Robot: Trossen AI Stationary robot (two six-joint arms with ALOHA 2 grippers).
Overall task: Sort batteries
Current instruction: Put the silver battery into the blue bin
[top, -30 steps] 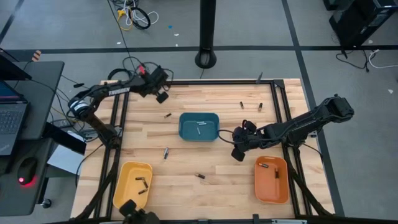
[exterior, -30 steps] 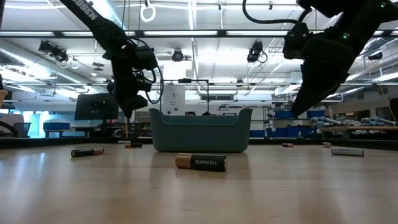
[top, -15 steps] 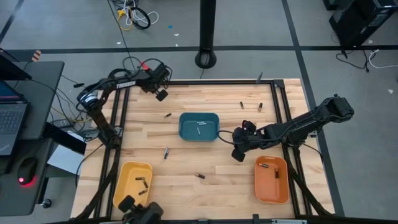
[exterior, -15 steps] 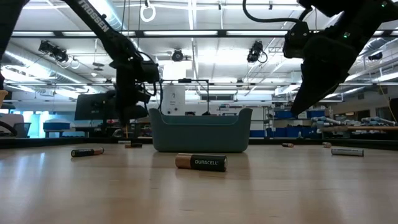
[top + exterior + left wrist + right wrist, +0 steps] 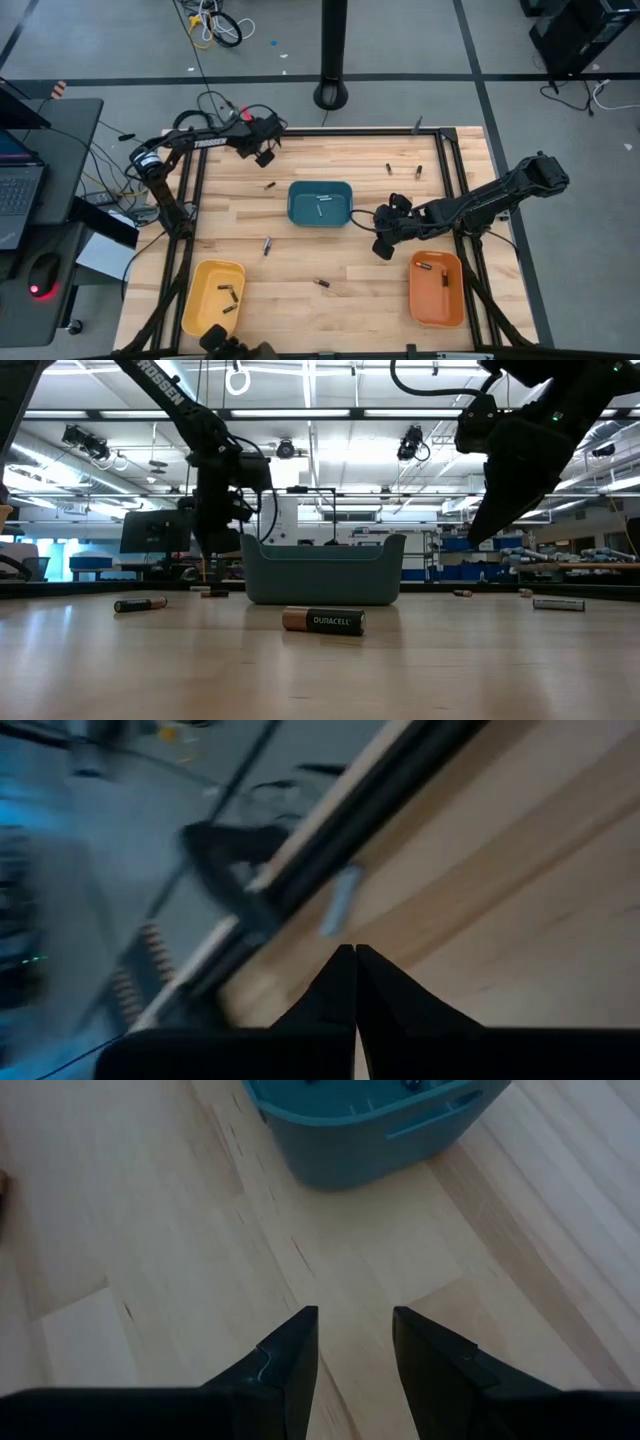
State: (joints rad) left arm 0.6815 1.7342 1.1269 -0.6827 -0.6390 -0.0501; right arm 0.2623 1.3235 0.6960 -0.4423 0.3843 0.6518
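Moved since earlier: left hand point(image 5: 266, 157) has turned a little in place over the upper left edge of the light wooden table point(image 5: 350, 270); right hand point(image 5: 381, 247) has not shifted.
Left hand state: fingers pressed together, nothing between them; the left wrist view shows the closed tips over bare wood, with a battery ahead near the table's dark edge rail.
Right hand state: fingers apart and empty, hanging just right of the teal rectangular plastic tray point(image 5: 320, 203), its tips over bare wood.
Done so far: two small cylindrical batteries lie in the teal tray at centre; two lie in the yellow rectangular tray point(image 5: 213, 297) at lower left; two in the orange rectangular tray point(image 5: 436, 288) at lower right.
Left to sort: seven batteries loose on the table, by my count: one point(image 5: 269, 185) near the upper left rail, one upper left of the teal tray, one point(image 5: 267, 245) lower left of it, one point(image 5: 323, 284) at lower centre, two point(image 5: 403, 169) near the upper right, one under the right hand. Roughly half done, I judge.
Closest loose cell: the one near the upper left rail lies near the left hand.
Edges: black frame rails run along the left and right sides; the left hand works close to the upper left corner.
Open room: wide bare wood between the trays; lower centre is free for either arm.
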